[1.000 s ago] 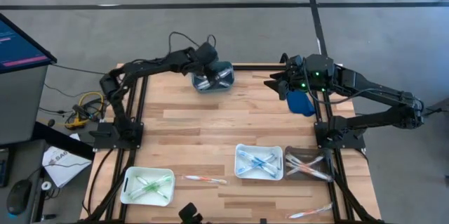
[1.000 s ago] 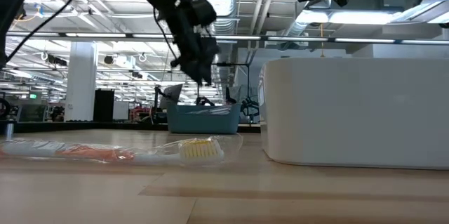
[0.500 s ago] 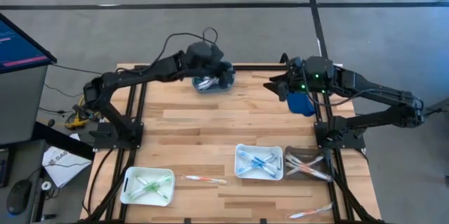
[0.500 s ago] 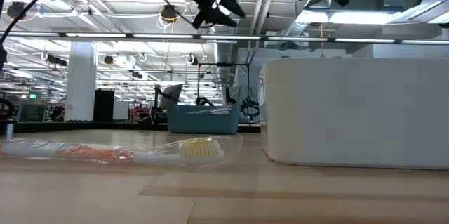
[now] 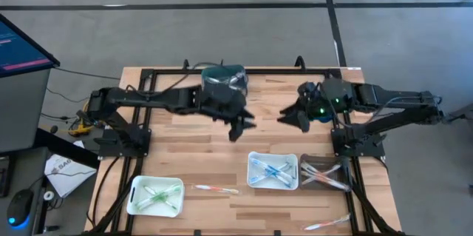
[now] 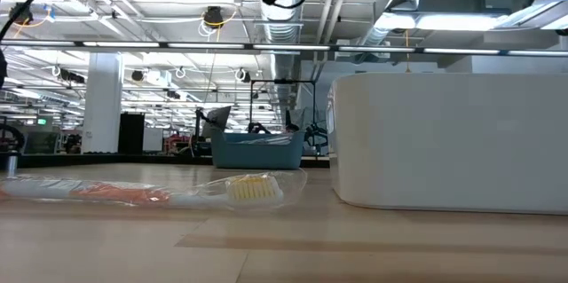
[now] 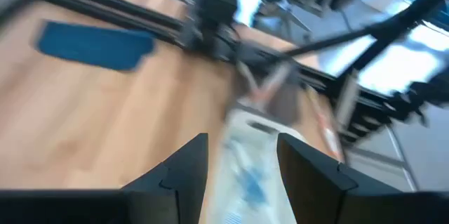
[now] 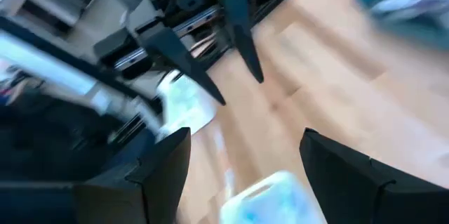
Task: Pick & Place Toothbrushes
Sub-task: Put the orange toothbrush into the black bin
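Grey floor surrounds a pale wooden surface (image 5: 207,140) framed in black rails, with both arms out over its middle. The left claw (image 5: 242,124) hangs above bare wood just near of the teal bin (image 5: 224,81) at the far edge; its fingers stand apart with nothing between them. The right claw (image 5: 293,115) faces it from the right, jaws spread wide and likewise empty.

The toothbrushes are mostly sorted: green ones in the white tray (image 5: 155,195) at near left, blue ones in the white tray (image 5: 273,171) right of centre, orange-red ones in the dark tray (image 5: 324,174) beside it. A pink toothbrush (image 5: 215,189) lies loose on the wood between the two white trays, and another loose toothbrush (image 5: 327,223) rests at the near right edge.

This looks like the reach for a fresh pick. Next, a claw likely has to descend over a loose brush, line its fingers across the thin handle, and close.
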